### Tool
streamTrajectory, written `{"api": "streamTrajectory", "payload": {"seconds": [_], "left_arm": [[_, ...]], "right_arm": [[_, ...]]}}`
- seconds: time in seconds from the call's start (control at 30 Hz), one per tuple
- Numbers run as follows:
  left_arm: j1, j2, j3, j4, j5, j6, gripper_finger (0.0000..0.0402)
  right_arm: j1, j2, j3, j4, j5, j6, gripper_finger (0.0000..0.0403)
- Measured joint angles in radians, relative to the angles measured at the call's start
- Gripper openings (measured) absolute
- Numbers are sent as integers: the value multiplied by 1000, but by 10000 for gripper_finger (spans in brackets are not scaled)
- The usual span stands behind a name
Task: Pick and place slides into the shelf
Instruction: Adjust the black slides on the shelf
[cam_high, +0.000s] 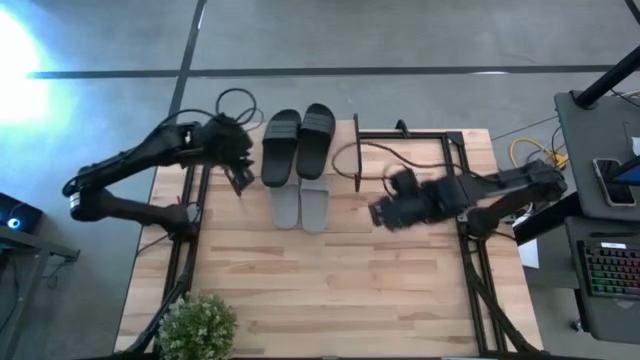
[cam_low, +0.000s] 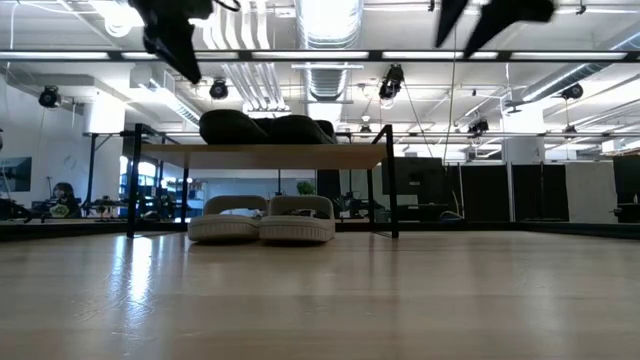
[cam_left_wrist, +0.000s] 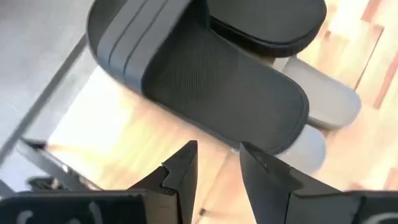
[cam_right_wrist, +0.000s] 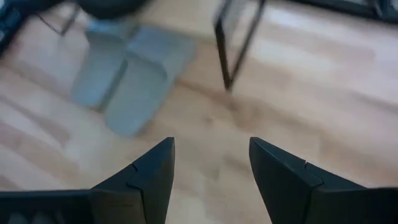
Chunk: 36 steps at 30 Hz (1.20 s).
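Observation:
The shelf (cam_low: 300, 155) stands at the table's far side, left of the middle. Two black slides (cam_high: 282, 145) (cam_high: 316, 138) lie side by side on its plank top (cam_left_wrist: 124, 137). Two light grey slides (cam_high: 285, 205) (cam_high: 315, 207) rest on the table under it, their heels sticking out toward the near edge (cam_low: 228, 222). My left gripper (cam_high: 240, 176) hovers open above the shelf's left end, beside the left black slide (cam_left_wrist: 205, 81). My right gripper (cam_high: 385, 212) hangs open over bare table, right of the shelf's leg (cam_right_wrist: 236, 50) and the grey slides (cam_right_wrist: 143, 81).
A potted plant (cam_high: 198, 325) sits at the near-left corner. Cables (cam_high: 235, 100) loop from the arms near both grippers. A desk with a keyboard (cam_high: 610, 270) stands off the right side. The tabletop's near half (cam_high: 340, 280) is bare wood.

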Motion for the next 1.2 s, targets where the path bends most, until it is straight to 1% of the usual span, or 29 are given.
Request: {"api": "streamTrajectory", "payload": {"seconds": [0.1,0.23,0.3,0.37,0.43,0.5,0.6,0.63,0.7,0.8,0.83,0.87,0.97,1.13,1.2], "left_arm": [[1,-54,-44,15,-2,-77,105],[3,-75,-103,54,-51,-152,105],[3,-75,-126,61,-72,-181,105],[4,-67,-139,64,-76,-200,105],[17,-60,-146,70,-80,-200,105],[40,-49,-150,100,-93,-177,105],[108,-29,-150,148,-87,-98,105],[140,-22,-150,168,-66,-75,105],[216,-1,-146,194,30,-64,104],[335,31,-145,225,194,-95,104],[365,41,-145,235,228,-110,104],[389,49,-145,250,251,-123,104],[436,67,-143,274,266,-158,104],[445,76,-130,268,270,-210,105],[444,82,-126,274,272,-231,105]], "right_arm": [[-155,22,-3,149,-50,-217,198],[-385,79,-3,355,-217,-469,198],[-479,100,-3,431,-282,-531,198],[-558,119,-3,475,-323,-565,193],[-621,140,-3,508,-360,-594,181],[-671,166,-3,545,-416,-622,161],[-717,205,-3,597,-513,-633,119],[-725,216,0,606,-533,-635,104],[-734,241,18,616,-543,-652,71],[-739,268,61,617,-549,-710,25],[-739,276,78,616,-549,-740,17],[-740,282,94,613,-548,-769,14],[-752,296,127,603,-545,-863,12],[-791,311,160,570,-543,-974,9],[-808,323,161,563,-572,-1011,9]]}}
